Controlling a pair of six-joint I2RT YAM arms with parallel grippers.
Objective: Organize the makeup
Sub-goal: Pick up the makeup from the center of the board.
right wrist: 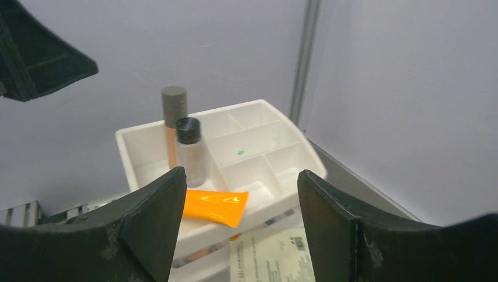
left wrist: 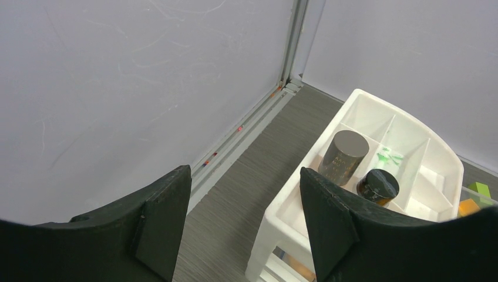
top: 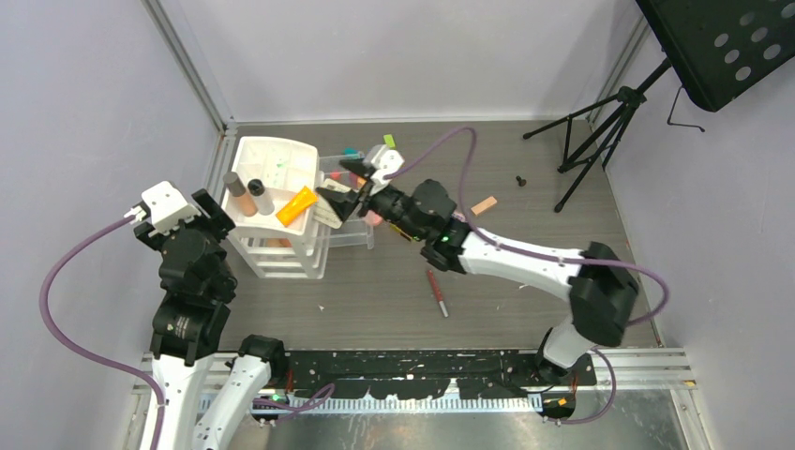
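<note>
The right claw is hovering with its jaws standing wide apart, gripping nothing. Just ahead of it, in line with the gap between the fingers, the orange tube is lying across the near rim of the white organizer. One end of the tube is hiding behind a finger, so I cannot tell whether that finger is touching it. Just under the jaws a pale printed packet is lying flat. Further ahead, inside the organizer's compartments, a clear bottle with a black cap is standing upright. Just behind it, a beige tube with a grey cap is standing upright too. Well behind this claw, beside its arm, a red pencil is lying on the table.

The left claw is hanging with its jaws apart as well, holding nothing, and bare table is showing between them. Ahead and to its right the same organizer is sitting. The grey-capped tube is standing nearest, with the black-capped bottle just beside it. A green block is showing beyond the organizer's far rim.
</note>
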